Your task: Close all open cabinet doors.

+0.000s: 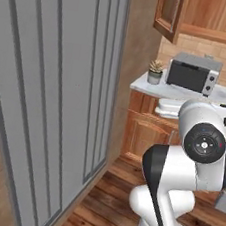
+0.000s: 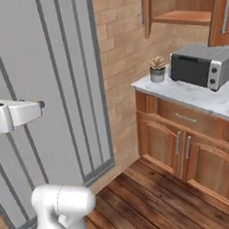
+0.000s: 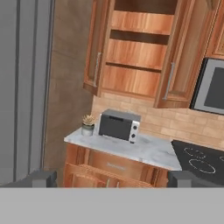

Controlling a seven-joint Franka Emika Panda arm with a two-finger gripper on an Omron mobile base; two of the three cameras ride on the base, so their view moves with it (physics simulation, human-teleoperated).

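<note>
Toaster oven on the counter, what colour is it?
The toaster oven is grey with a dark door, clearest in the hand view.

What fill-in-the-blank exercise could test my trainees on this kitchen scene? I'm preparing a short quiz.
1. Both upper cabinet doors above the counter stand ____.
2. The small potted plant sits to the ____ of the toaster oven in the hand view.
3. The open cabinet's shelves hold ____.
4. The gripper has its jaws ____.

Missing words: open; left; nothing; open
</note>
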